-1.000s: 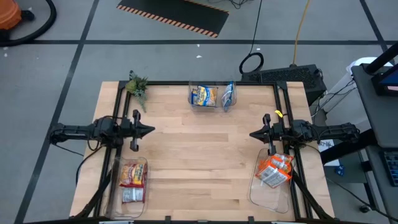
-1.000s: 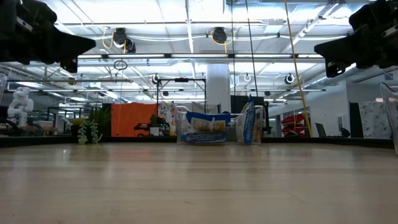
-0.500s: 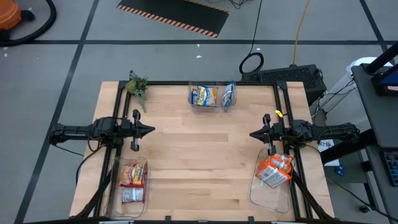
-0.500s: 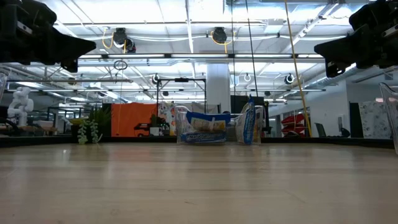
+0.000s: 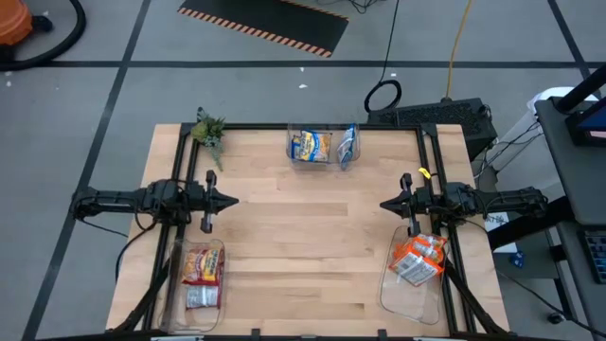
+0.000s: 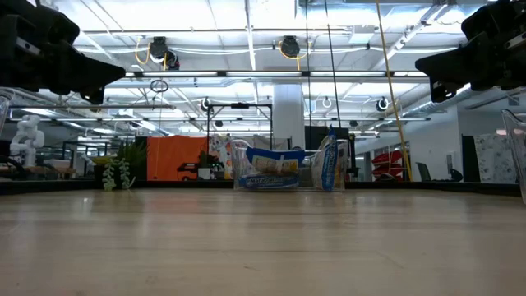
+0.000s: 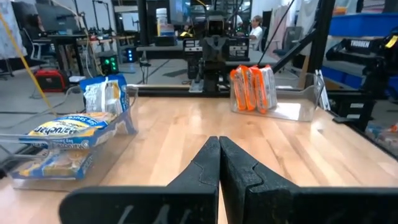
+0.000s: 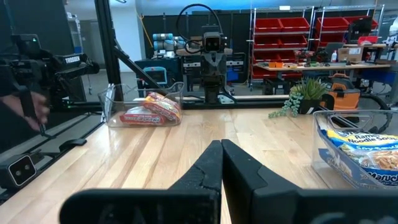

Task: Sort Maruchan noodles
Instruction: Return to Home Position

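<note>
In the high view the left arm [image 5: 156, 200] lies along the left edge of the counter [image 5: 303, 237], pointing toward the middle. The left jaws are pressed fully together with nothing between them, as the left wrist view shows. The right arm [image 5: 459, 201] mirrors it at the right edge. The right jaws are likewise closed tight and empty, and both sets are raised clear of the wood in the low view.

The Maruchan noodles lie in three clear bins.
- **Top centre of the high view:** the top bin [image 5: 336, 153] holds the blue-and-yellow packets [image 5: 311, 146], one lying flat and another standing on edge at its right side. The same packets show at mid-frame in the low view [image 6: 271, 168].
- **Lower left:** the lower-left bin [image 5: 199, 317] holds the red packets [image 5: 202, 275], stacked flat.
- **Lower right:** the lower-right bin [image 5: 409, 301] holds the orange packets [image 5: 417, 259], which stand upright side by side in the left wrist view [image 7: 252, 89].

A small potted plant [image 5: 209, 130] sits at the counter's upper-left corner.
</note>
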You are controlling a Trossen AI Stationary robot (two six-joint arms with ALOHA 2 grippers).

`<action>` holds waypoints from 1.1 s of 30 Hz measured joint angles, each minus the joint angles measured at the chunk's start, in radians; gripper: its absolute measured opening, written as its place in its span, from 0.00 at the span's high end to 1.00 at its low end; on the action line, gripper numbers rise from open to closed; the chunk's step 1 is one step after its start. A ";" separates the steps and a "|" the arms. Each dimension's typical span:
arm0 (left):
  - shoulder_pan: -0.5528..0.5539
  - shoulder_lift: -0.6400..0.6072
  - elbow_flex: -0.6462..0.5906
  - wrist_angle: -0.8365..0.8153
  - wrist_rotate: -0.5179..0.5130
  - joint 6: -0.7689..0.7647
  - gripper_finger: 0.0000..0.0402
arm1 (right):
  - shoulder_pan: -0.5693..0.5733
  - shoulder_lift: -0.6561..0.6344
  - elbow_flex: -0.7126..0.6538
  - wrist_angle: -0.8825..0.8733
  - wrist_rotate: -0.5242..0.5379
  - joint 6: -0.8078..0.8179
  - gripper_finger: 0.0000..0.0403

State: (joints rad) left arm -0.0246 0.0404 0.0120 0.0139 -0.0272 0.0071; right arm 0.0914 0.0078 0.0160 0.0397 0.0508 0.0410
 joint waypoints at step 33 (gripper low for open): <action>0.000 0.001 0.000 -0.001 -0.004 0.014 1.00 | 0.000 0.000 0.000 0.000 0.000 0.000 1.00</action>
State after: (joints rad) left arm -0.0246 0.0418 0.0116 0.0127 -0.0311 0.0216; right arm 0.0914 0.0077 0.0162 0.0399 0.0505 0.0410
